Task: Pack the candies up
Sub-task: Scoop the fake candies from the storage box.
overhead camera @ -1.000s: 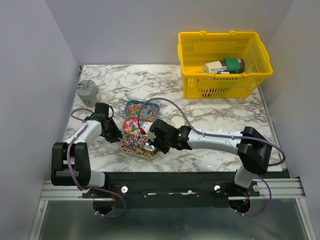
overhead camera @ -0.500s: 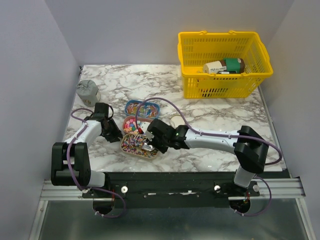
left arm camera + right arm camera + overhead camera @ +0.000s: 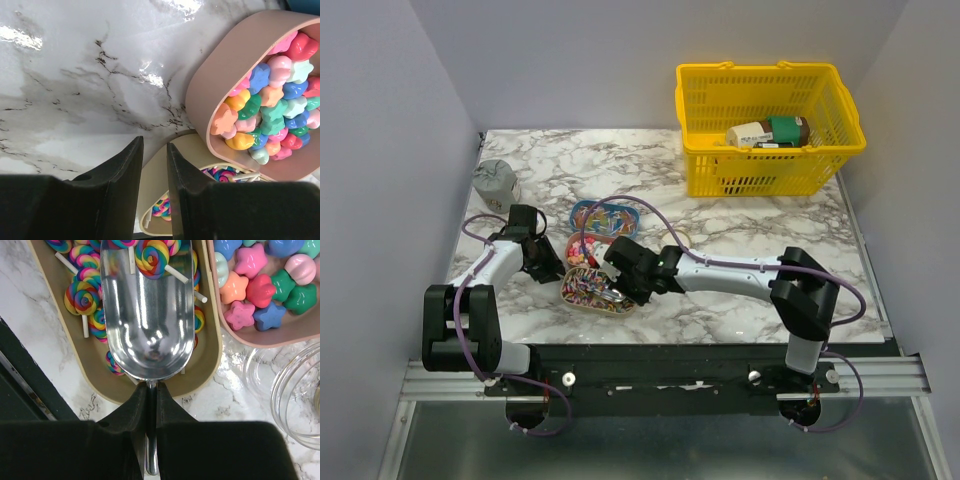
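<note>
Over the last second the right arm has slid left, pushing the scoop [image 3: 147,325] further along the tan tray [image 3: 212,347], yet only one lollipop [image 3: 152,257] sits at its mouth, so the scooping looks barely begun. The right fingers [image 3: 125,415] are clamped on the scoop's thin handle at the tray's right end, the candies [image 3: 82,292] lying just left of them. The left fingers [image 3: 122,175] stand narrowly parted at the tray's left rim; whether they pinch it I cannot tell.

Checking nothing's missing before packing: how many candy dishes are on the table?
3: a beige dish in front, a pink dish just behind it, a blue dish farthest back. None appear hidden.
</note>
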Controlling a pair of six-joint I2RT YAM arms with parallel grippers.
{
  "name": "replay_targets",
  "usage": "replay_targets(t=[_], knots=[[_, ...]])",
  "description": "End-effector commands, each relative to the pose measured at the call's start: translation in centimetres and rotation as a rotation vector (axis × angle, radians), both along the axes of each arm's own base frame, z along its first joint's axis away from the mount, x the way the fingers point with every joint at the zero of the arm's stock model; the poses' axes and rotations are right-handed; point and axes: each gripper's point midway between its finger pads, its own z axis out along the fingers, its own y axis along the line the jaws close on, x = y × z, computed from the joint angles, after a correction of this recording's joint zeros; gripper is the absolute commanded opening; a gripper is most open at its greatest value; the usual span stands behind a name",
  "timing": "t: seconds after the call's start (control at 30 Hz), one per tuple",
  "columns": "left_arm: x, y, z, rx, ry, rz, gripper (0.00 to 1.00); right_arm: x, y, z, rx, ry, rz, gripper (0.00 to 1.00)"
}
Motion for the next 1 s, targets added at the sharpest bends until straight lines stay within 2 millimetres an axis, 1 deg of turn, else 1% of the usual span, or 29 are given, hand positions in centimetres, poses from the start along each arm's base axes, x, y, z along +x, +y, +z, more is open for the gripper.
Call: replay_targets(t=[0.0, 0.03, 0.07, 0.17, 0.2, 0.23, 0.27, 0.3, 0.37, 0.43, 0.5, 0.57, 0.63, 0.67, 0.73, 0.77, 0.87, 0.9, 0.93, 0.97], knots=[[0.3, -0.8, 1.0, -0.039, -0.027, -0.028, 0.36, 0.8, 0.7, 0.4, 0.040, -0.042, -0.001, 0.01], [0.4, -0.8, 1.1, -0.038, -0.031, -0.027, 0.37, 0.8, 0.7, 0.6, 0.051, -0.050, 0.002, 0.01], [0.4, -0.8, 1.1, -0.036, -0.031, -0.024, 0.37, 0.8, 0.6, 1.4, 0.069, -0.059, 0.001, 0.01], [0.6, -0.7, 1.2, -0.029, -0.035, -0.017, 0.37, 0.3, -0.2, 1.7, 0.082, -0.064, 0.011, 0.01], [0.7, -0.6, 1.3, -0.028, -0.037, -0.015, 0.36, 0.2, -0.3, 2.5, 0.103, -0.071, 0.015, 0.01], [0.9, -0.5, 1.4, -0.023, -0.042, -0.011, 0.36, -0.1, -0.7, 2.3, 0.099, -0.067, 0.022, 0.01], [0.9, -0.5, 1.4, -0.022, -0.040, -0.010, 0.37, -0.3, -0.9, 2.3, 0.103, -0.062, 0.026, 0.01], [0.9, -0.5, 1.4, -0.022, -0.040, -0.009, 0.36, -0.5, -1.0, 2.9, 0.116, -0.066, 0.031, 0.01], [1.1, -0.5, 1.5, -0.022, -0.044, -0.007, 0.36, -1.0, -1.5, 2.7, 0.114, -0.055, 0.040, 0.01], [1.2, -0.5, 1.6, -0.019, -0.049, -0.004, 0.37, -1.2, -1.9, 3.1, 0.122, -0.059, 0.040, 0.01], [1.2, -0.4, 1.6, -0.018, -0.047, -0.004, 0.37, -1.4, -2.5, 2.9, 0.113, -0.054, 0.036, 0.01], [1.2, -0.4, 1.8, -0.015, -0.052, -0.004, 0.37, -1.6, -2.9, 3.5, 0.126, -0.059, 0.037, 0.01], [1.3, -0.4, 1.8, -0.013, -0.054, -0.003, 0.37, -2.0, -3.5, 3.5, 0.118, -0.053, 0.033, 0.01], [1.3, -0.3, 1.9, -0.012, -0.055, -0.003, 0.38, -2.0, -3.7, 4.1, 0.128, -0.057, 0.031, 0.01], [1.3, -0.2, 2.0, -0.006, -0.057, -0.001, 0.38, -2.2, -4.2, 4.4, 0.126, -0.053, 0.009, 0.01], [1.3, -0.2, 2.0, -0.004, -0.056, -0.001, 0.40, -2.1, -4.5, 5.1, 0.135, -0.064, -0.004, 0.01], [1.4, -0.1, 2.1, 0.003, -0.062, 0.002, 0.41, -2.1, -5.3, 6.0, 0.122, -0.069, -0.038, 0.01], [1.4, 0.0, 2.1, 0.005, -0.062, 0.003, 0.41, -2.3, -5.5, 6.4, 0.130, -0.055, -0.073, 0.01], [1.4, 0.0, 2.3, 0.007, -0.068, 0.004, 0.42, -2.4, -6.1, 6.4, 0.109, -0.044, -0.085, 0.01], [1.4, 0.0, 2.3, 0.008, -0.070, 0.004, 0.43, -2.3, -6.2, 6.9, 0.113, -0.046, -0.096, 0.01]])
